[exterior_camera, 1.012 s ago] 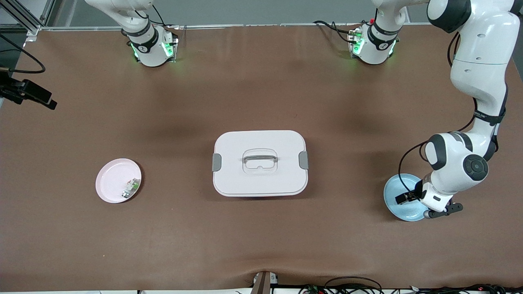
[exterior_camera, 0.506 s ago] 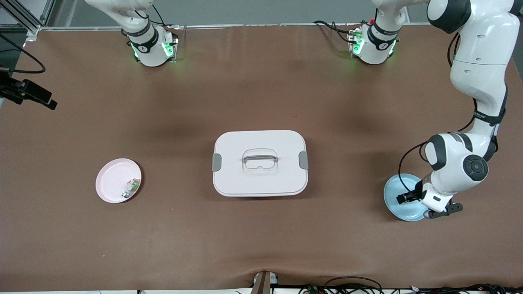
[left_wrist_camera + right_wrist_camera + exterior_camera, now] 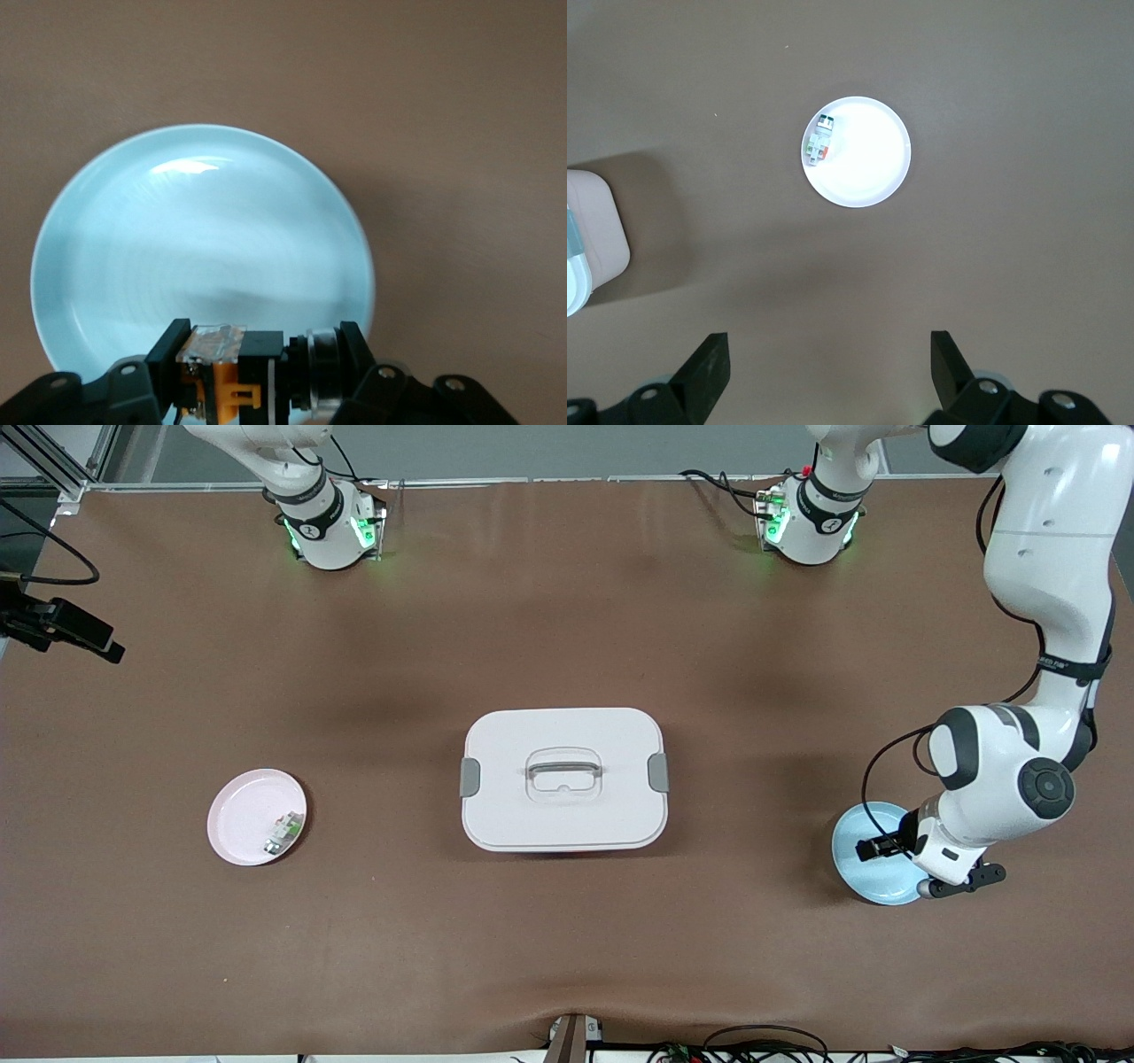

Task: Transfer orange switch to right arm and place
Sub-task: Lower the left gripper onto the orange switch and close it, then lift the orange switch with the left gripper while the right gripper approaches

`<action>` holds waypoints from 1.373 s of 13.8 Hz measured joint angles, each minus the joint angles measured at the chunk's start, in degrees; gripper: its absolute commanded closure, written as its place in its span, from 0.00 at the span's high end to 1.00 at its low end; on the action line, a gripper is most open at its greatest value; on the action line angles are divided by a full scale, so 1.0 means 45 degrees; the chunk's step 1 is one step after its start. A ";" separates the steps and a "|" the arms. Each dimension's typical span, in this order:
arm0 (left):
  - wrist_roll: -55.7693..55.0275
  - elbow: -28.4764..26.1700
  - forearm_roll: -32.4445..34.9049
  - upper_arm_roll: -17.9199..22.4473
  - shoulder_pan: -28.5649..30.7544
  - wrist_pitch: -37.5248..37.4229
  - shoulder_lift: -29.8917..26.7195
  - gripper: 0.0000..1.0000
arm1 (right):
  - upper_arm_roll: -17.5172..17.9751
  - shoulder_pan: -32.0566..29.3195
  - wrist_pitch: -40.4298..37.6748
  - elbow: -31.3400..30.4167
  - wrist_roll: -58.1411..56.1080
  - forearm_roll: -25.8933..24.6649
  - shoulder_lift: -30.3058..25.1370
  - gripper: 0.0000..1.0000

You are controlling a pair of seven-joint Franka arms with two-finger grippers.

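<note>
Lifted slightly since earlier, the left claw point(image 3: 257, 376) grips the small black-and-orange cylindrical switch point(image 3: 235, 372) above the round pale-blue plate point(image 3: 177, 230), ready for handover; the right claw point(image 3: 824, 367), spread empty, waits.

Overhead front — two wrists (downward)

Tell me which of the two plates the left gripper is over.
The light blue plate at the left arm's end of the table: the left gripper is over it, shut on the orange switch. The pink plate holds only a small white-and-green part.
</note>
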 measured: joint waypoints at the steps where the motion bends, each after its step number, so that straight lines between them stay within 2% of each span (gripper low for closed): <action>1: -0.0328 0.0028 -0.0230 -0.0292 -0.0011 -0.0508 -0.0396 0.00 | 0.0001 0.0000 0.0000 0.0000 0.0000 0.0000 0.0012 1.00; 4: -0.1760 0.0033 -0.1099 -0.1150 -0.0060 -0.1673 -0.1323 0.00 | 0.0017 0.0023 0.0012 0.0001 0.0000 0.0000 0.0087 1.00; 7: -0.4369 0.0045 -0.2069 -0.2146 -0.0086 -0.2304 -0.1818 0.00 | 0.0028 0.0052 0.0021 0.0004 0.0000 0.0000 0.0139 1.00; 12: -0.9828 0.1230 -0.2173 -0.4273 -0.0197 -0.3761 -0.2125 0.00 | 0.0047 0.0154 0.0053 0.0007 0.0000 0.0004 0.0275 1.00; 15: -1.2681 0.1639 -0.2478 -0.5430 -0.0259 -0.3881 -0.2143 0.00 | 0.0088 0.0348 0.0073 0.0006 0.0001 0.0005 0.0514 1.00; 19: -1.5830 0.2229 -0.4143 -0.6038 -0.0644 -0.3884 -0.2144 0.00 | 0.0135 0.1227 0.0098 0.0006 0.0023 0.0370 0.0854 1.00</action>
